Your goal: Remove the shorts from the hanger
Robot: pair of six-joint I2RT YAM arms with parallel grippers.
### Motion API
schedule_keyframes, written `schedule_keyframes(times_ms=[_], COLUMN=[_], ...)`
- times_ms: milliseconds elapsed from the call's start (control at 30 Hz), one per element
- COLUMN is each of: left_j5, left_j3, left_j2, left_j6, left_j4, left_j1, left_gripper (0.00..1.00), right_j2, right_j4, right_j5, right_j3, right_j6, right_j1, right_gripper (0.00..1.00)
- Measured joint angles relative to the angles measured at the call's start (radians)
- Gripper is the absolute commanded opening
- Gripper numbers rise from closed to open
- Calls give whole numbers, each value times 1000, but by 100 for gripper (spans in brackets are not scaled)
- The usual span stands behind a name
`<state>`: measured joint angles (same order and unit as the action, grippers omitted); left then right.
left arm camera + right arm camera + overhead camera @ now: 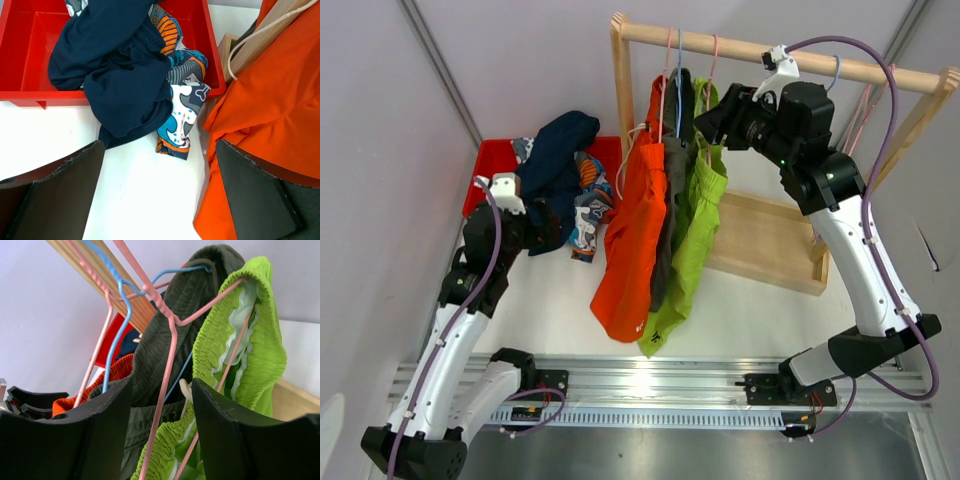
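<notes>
Jaws of R gripper (162, 385) apart, straddling pink hanger (170, 335) just under wooden rail (740, 45); L gripper (160, 145) gaping, well left of rail. Lime shorts (250, 325) hang under rail: light, floppy; grab elastic waistband.

From above, the grey shorts (670, 200) show only as a thin strip between the orange shorts (632, 225) and the lime green shorts (702, 215). The right gripper (712, 120) has its fingertips lost against the lime fabric, and the red tray (495, 160) lies mostly under the navy shorts (560, 145). The left wrist view cuts the orange shorts off at its right and bottom edges and buries much of the printed shorts (185, 112) under the navy shorts, while from the right wrist it cannot be told whether the pink hanger (166, 365) touches either finger.
</notes>
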<state>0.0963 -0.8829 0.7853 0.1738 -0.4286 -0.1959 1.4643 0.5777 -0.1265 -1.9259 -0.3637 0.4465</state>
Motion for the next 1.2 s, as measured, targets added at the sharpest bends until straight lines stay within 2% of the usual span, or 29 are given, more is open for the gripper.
schedule_keyframes(times_ms=[100,200,233,300,333,367,500,600,700,867,1000,1200], left_j5=[-5,-7,-8,-14,-17,-19,-29,-15,26,110,141,91], left_j3=[0,1,2,4,4,4,4,-9,-90,-359,-525,-671], left_j2=[14,19,17,12,11,9,-2,-7,13,136,243,440], left_j6=[0,1,1,1,1,1,0,-8,-24,-43,-51,-59], left_j4=[3,3,4,5,6,7,8,-1,-28,-45,-24,59], left_j1=[0,0,0,0,0,0,-7,-76,-243,-556,-758,-967], left_gripper=[99,99,99,99,99,99,99,99,99,99,99,99], right_j2=[10,21,24,32,34,34,33,26,5,-63,-143,-229], right_j4=[-16,-27,-29,-34,-35,-34,-28,-18,19,97,143,165], right_j5=[13,21,24,32,37,42,72,95,141,259,355,438], right_j3=[21,41,45,47,47,47,47,45,36,0,-32,-43], right_j6=[-1,-1,-3,-3,-4,-5,-16,-7,2,-9,-41,-91], right_j1=[8,14,16,23,26,29,31,34,35,37,45,55], right_gripper=[56,45,31,17,4,0,0,0,0,0,0,0])
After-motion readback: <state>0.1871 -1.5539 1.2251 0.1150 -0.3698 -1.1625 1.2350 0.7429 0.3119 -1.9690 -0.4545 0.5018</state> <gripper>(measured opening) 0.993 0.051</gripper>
